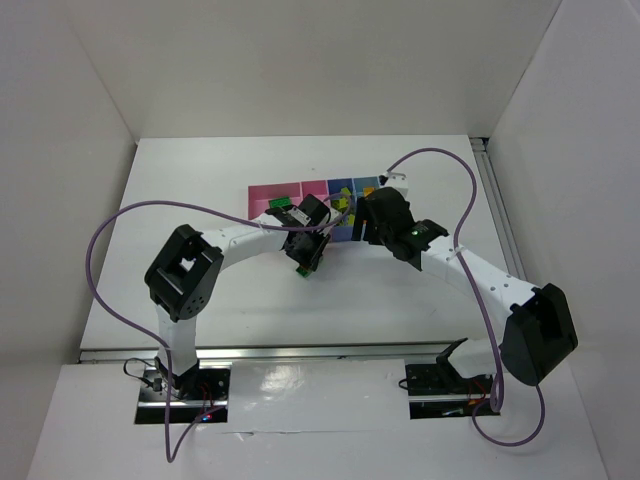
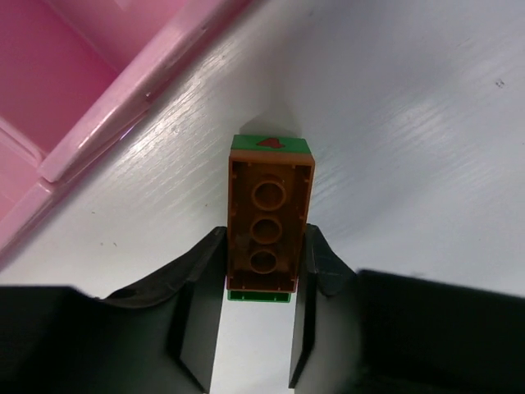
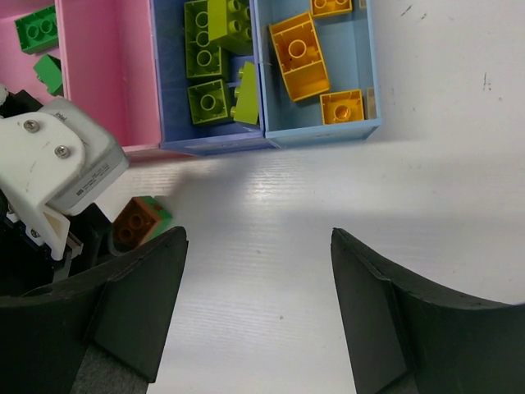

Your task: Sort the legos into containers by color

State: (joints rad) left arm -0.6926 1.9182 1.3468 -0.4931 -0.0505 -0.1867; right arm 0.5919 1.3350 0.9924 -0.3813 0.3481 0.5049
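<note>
Two joined legos, orange brick [image 2: 269, 222] atop green brick [image 2: 246, 141], lie on table [image 2: 410, 164] beside pink bin [image 2: 98, 82], pinched by left gripper [image 2: 265, 246]; right gripper [image 3: 258, 246] spread; probably split before binning.

Bright, even light, soft shadows, mild glare on the glossy white table [image 3: 271, 197]

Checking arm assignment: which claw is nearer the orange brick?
Left. The left claw grips the orange brick on both sides; the right claw hangs open off to its right, apart from it.
</note>
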